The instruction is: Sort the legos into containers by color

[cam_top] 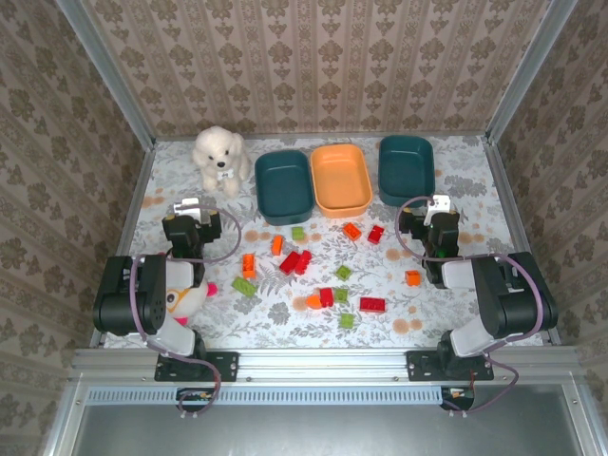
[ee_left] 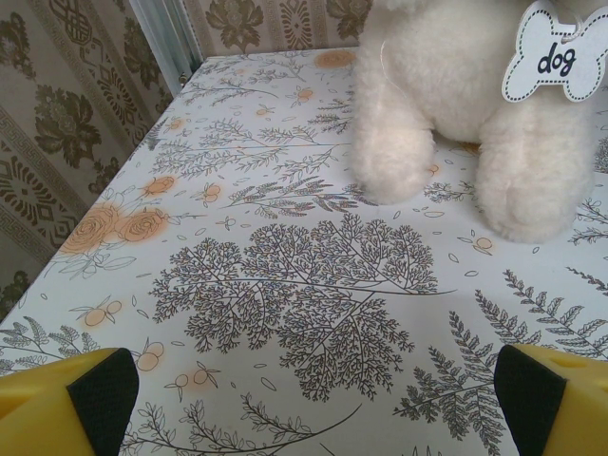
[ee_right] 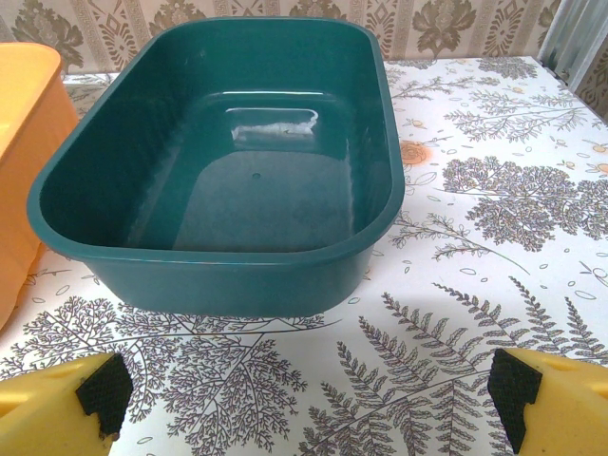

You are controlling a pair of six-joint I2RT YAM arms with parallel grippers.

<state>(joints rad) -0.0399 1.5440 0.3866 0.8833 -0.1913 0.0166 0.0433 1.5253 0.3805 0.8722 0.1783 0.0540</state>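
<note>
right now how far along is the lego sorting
Nothing sorted yet: the left teal bin, orange bin and right teal bin all look empty. Nothing in hand: left claw and right claw are open, holding nothing. Left to do: all the legos, red, orange and green, lie loose on the table.

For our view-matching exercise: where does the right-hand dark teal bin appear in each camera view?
Top external: the right-hand teal bin, far end of the table, rightmost of three.
Right wrist: centre of the picture, empty.
Shared landmark: the orange bin on its left.
</note>
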